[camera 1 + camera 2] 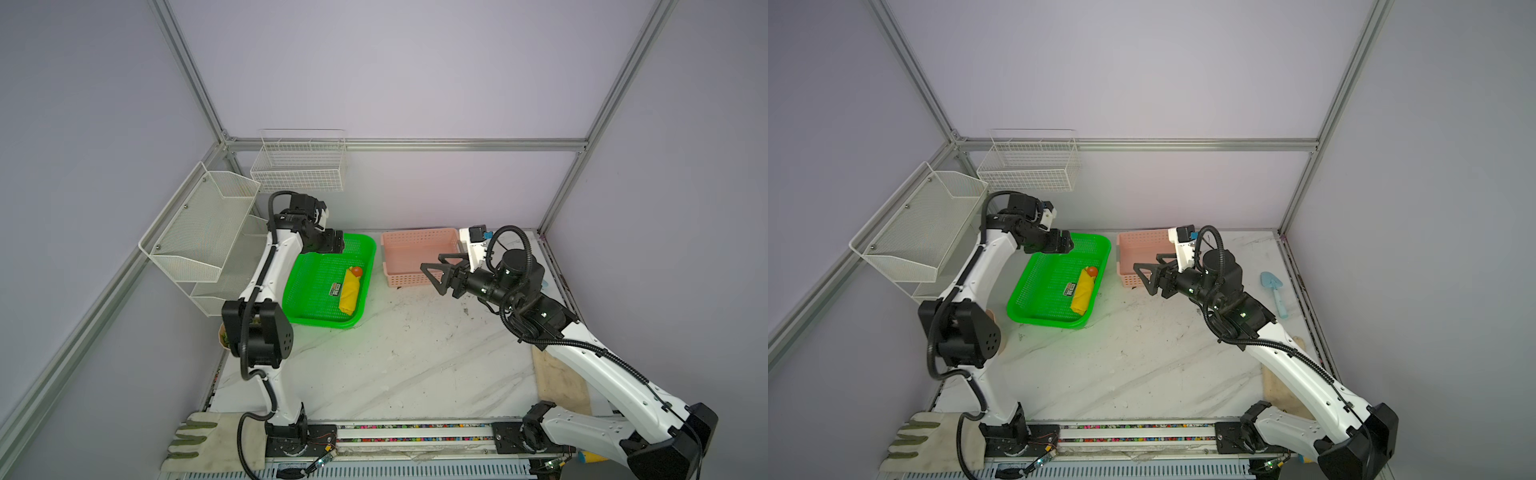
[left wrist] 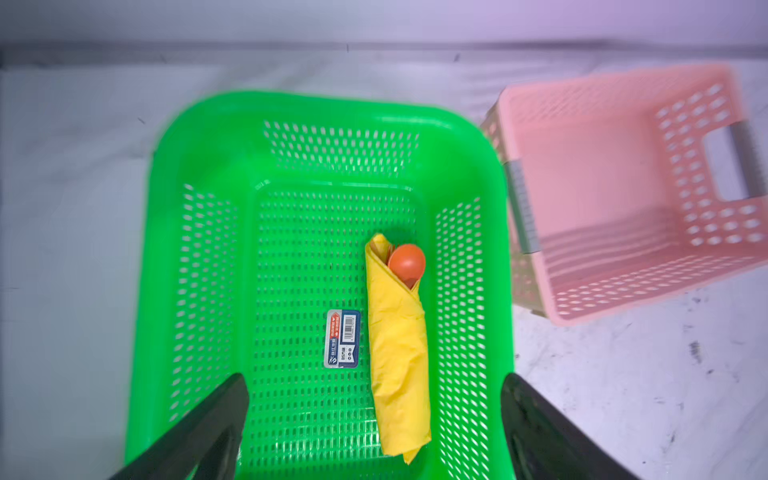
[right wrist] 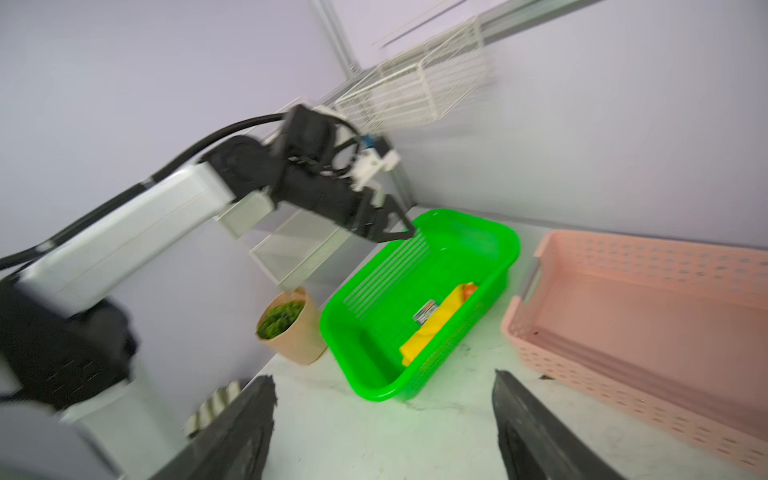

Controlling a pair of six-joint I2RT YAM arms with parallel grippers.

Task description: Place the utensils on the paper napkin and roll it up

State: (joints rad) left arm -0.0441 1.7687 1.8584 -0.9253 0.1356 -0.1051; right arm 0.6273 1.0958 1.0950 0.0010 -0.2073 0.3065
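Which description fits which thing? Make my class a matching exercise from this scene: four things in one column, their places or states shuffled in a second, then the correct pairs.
Column A
1. paper napkin
2. spoon
3. pink basket
4. left gripper

Column B
a. empty, beside the green basket
b. open, over the green basket
c. rolled up, lying in the green basket
d. round bowl poking out of one end of the roll

Pairs: 1-c, 2-d, 3-a, 4-b

Marble table [image 1: 395,365], green basket [image 1: 320,321], pink basket [image 1: 409,279], blue trowel [image 1: 1268,281]
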